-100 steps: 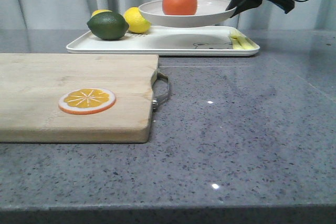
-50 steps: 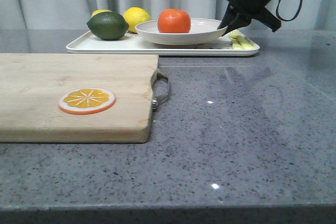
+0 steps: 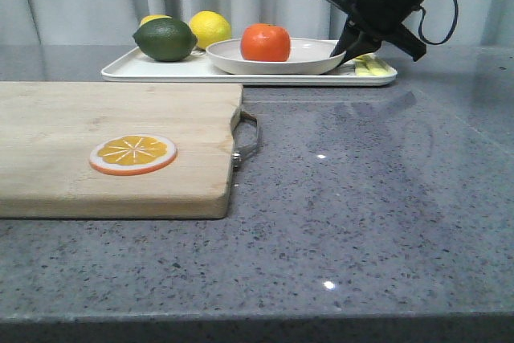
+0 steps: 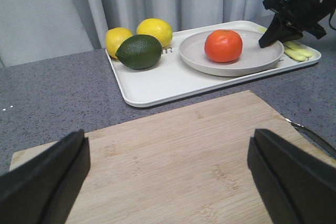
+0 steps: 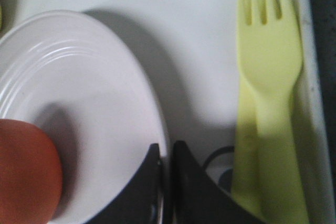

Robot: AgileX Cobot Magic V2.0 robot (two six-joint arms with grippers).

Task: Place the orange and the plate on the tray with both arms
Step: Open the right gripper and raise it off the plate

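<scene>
While plate sat on tray: orange (image 3: 265, 42) rode in plate (image 3: 309, 57), upper centre, over tray (image 3: 161, 71).
Right gripper (image 3: 347, 46): clamped on plate rim.
Left gripper (image 4: 168, 174): spread apart, empty.
Next: likely release, lift clear.

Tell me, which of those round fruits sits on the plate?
The orange. It rests on the plate; the dark green one and both lemons lie directly on the tray.

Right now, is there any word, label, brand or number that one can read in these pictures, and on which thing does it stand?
None readable.
Tray: a small dark mark beside the lime, too small and half hidden to read.
</scene>
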